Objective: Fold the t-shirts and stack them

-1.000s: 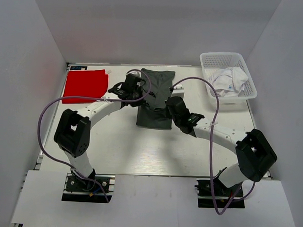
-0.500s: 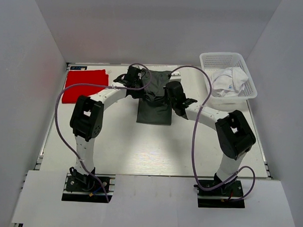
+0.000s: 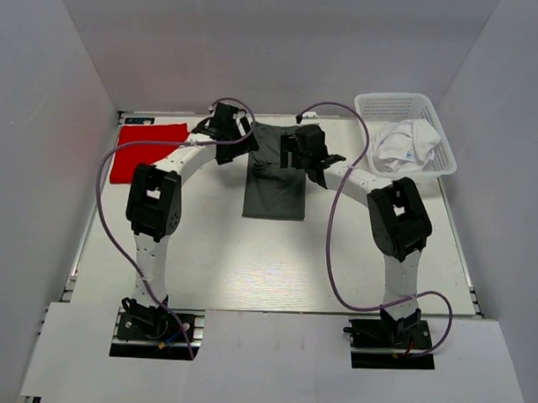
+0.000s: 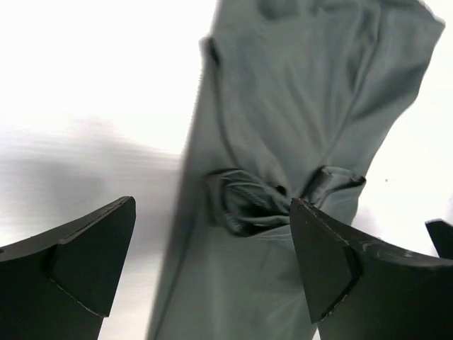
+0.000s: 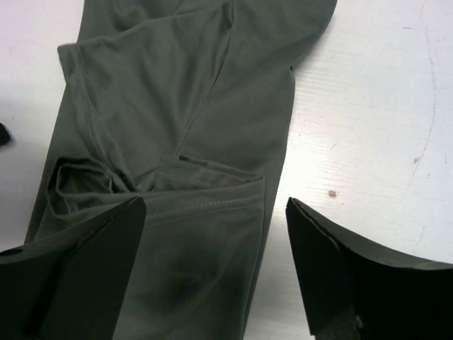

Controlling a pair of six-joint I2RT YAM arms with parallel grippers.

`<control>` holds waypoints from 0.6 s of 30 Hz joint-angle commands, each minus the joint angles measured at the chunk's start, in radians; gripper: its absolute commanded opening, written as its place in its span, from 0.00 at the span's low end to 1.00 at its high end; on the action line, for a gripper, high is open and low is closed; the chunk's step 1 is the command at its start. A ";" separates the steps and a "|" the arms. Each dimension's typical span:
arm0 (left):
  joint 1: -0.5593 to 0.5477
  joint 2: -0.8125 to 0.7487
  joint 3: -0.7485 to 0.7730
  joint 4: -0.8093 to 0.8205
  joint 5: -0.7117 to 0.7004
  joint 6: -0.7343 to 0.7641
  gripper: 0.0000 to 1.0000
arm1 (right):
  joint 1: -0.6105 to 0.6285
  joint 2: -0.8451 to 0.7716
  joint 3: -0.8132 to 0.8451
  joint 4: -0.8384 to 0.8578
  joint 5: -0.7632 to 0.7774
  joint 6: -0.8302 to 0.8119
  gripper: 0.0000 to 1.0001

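Observation:
The dark grey-green t-shirt lies as a narrow folded strip at the table's far middle. It has a bunched crease across its middle. My left gripper hangs open over the shirt's far left edge, and its jaws hold nothing. Over the far right edge my right gripper also stands open, its fingers straddling the hem without gripping it. A bright red t-shirt lies flat at the far left. White t-shirts sit crumpled in the basket.
A white plastic mesh basket stands at the far right corner of the table. Purple cables loop from both arms over the table. White walls enclose the table on three sides.
Both arms carried the shirt's near part toward the far end, folding it over. Both grippers, shut before, have opened and let go of the cloth.

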 commanded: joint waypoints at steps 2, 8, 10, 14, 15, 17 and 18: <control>0.014 -0.210 -0.172 0.012 -0.024 0.003 1.00 | 0.020 -0.109 -0.079 -0.025 -0.146 -0.057 0.90; 0.005 -0.418 -0.506 0.022 0.046 0.012 1.00 | 0.055 -0.198 -0.259 0.059 -0.490 -0.058 0.90; -0.006 -0.525 -0.597 0.032 0.046 0.012 1.00 | 0.072 -0.156 -0.248 0.068 -0.527 -0.060 0.90; -0.006 -0.677 -0.819 0.053 0.064 0.014 1.00 | 0.083 -0.078 -0.167 0.084 -0.533 -0.057 0.90; -0.006 -0.703 -0.847 0.053 0.076 0.004 1.00 | 0.080 -0.049 -0.156 0.090 -0.538 -0.049 0.90; -0.006 -0.741 -0.918 0.071 0.096 -0.017 1.00 | 0.078 0.001 -0.093 0.104 -0.523 -0.042 0.90; -0.006 -0.783 -0.971 0.116 0.116 -0.017 1.00 | 0.074 0.061 -0.016 0.120 -0.474 -0.043 0.90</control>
